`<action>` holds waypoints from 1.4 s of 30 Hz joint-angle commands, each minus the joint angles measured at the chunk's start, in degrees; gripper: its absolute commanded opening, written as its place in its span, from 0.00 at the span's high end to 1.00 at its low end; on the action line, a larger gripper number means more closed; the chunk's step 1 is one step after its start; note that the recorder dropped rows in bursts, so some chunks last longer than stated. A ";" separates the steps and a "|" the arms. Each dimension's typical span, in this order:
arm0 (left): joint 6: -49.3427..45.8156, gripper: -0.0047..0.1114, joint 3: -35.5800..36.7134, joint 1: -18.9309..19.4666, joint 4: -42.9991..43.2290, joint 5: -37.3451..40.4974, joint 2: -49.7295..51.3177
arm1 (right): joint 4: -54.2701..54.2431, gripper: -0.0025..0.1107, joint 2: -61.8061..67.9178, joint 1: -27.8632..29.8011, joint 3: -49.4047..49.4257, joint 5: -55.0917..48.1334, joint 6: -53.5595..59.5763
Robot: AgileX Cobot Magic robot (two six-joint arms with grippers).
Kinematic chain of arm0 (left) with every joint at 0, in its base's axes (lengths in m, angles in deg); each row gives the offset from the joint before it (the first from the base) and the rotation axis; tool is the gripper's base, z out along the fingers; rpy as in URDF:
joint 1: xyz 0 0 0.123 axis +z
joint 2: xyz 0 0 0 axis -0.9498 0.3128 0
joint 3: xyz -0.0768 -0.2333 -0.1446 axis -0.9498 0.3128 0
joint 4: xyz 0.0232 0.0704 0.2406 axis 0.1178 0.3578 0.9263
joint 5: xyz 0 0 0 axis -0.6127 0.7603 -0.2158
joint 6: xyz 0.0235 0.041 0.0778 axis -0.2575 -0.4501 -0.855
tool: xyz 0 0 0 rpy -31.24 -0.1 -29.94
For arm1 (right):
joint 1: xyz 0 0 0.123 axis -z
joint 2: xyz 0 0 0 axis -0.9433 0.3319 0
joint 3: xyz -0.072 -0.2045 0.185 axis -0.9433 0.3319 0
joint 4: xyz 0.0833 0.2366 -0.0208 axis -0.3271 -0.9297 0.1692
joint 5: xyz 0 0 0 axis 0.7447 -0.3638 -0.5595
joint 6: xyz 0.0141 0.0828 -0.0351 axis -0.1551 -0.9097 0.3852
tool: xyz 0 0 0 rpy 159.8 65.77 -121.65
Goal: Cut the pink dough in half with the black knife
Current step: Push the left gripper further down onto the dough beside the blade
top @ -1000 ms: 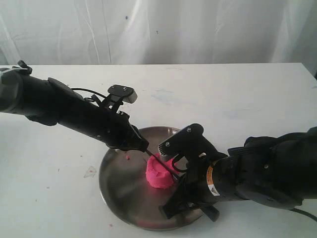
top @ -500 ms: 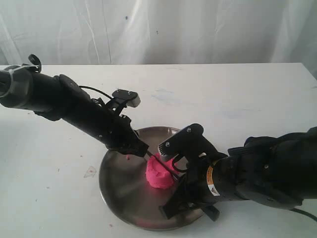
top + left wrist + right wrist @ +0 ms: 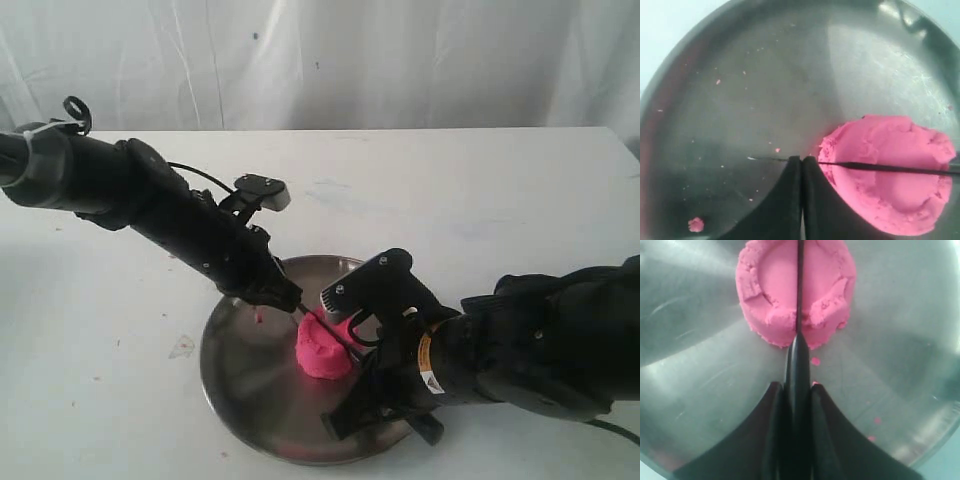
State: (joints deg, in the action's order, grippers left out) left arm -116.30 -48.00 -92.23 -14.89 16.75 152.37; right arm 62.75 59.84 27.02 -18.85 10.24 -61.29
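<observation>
**Knife laid across pink dough on a steel plate**

Exterior view: a round steel plate [image 3: 250, 390] sits on a white worktop [image 3: 480, 200]. The pink dough [image 3: 322, 352] lies near the plate's middle. The left gripper [image 3: 288, 302] reaches in from the upper left, the right gripper [image 3: 352, 385] from the lower right, meeting at the dough. The knife is mostly hidden between them.

Left wrist view: the left fingers [image 3: 790, 200] are pressed together on the tip end of the knife [image 3: 880, 167]. Its thin blade runs straight across the dough's [image 3: 895, 175] dimpled top. Pink crumbs [image 3: 696, 224] dot the plate [image 3: 740, 75].

Right wrist view: the right fingers [image 3: 771, 435] are clamped on the knife's [image 3: 800, 295] black handle. The blade points away from them, crossing the dough [image 3: 775, 285] down its middle. A crumb [image 3: 815, 361] lies just beside the dough.
</observation>
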 commanded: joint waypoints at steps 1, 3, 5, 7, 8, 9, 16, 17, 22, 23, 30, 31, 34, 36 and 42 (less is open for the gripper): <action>2.88 0.96 -0.70 -0.22 3.08 1.47 -2.11 | 0.08 0.98 -0.28 0.27 0.23 0.17 0.64; 2.88 0.96 -0.70 -0.22 2.37 1.10 -2.11 | 0.08 0.98 -0.28 0.27 0.23 0.40 0.64; 2.88 0.96 -0.70 -0.26 1.58 1.10 -1.41 | 0.08 0.98 -0.28 0.27 0.23 0.40 0.64; 2.88 0.96 -0.70 -0.36 1.11 1.10 -0.73 | 0.08 0.98 -0.28 0.27 0.23 0.39 0.75; 2.88 0.96 -0.70 -0.36 0.92 1.10 -0.42 | 0.08 0.98 -0.28 0.27 0.23 0.15 0.72; 2.88 0.96 -0.70 -0.36 0.55 1.00 -0.24 | 0.08 0.98 -0.28 0.27 0.23 0.15 0.72; 1.70 0.96 -0.70 -0.36 -2.06 -0.20 -0.23 | 0.08 0.98 -0.28 0.27 0.23 0.04 1.05; 1.36 0.96 -0.70 -0.36 -2.55 -0.20 -0.13 | 0.08 0.98 -0.28 0.27 0.23 0.04 1.05; 0.26 0.96 -0.70 -1.06 -3.75 -0.20 0.76 | 0.08 0.98 0.72 0.27 0.23 0.54 1.06; -0.44 0.96 -0.70 -1.67 -3.75 -0.31 1.19 | -0.03 0.98 1.15 0.27 0.23 0.53 1.06; -0.68 0.96 -0.70 -3.08 -3.73 -2.04 1.30 | -0.12 0.98 1.50 0.27 0.23 0.53 1.06; -0.68 0.96 -0.70 -3.08 -3.73 -2.04 1.30 | -0.12 0.98 1.50 0.27 0.23 0.53 1.06; -0.68 0.96 -0.70 -3.08 -3.25 -2.02 1.30 | -0.12 0.98 1.50 0.27 0.23 0.64 1.06; -0.68 0.96 -0.70 -3.08 -3.26 -1.90 1.30 | -0.12 0.98 1.39 0.27 0.23 0.64 1.06; -0.68 0.96 -0.70 -3.08 -3.26 -1.77 1.30 | -0.12 0.98 -0.06 0.27 0.23 0.64 1.06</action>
State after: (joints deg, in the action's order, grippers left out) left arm -116.80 -48.49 -94.44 -17.54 13.13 153.52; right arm 61.83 60.74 27.02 -18.85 10.23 -60.83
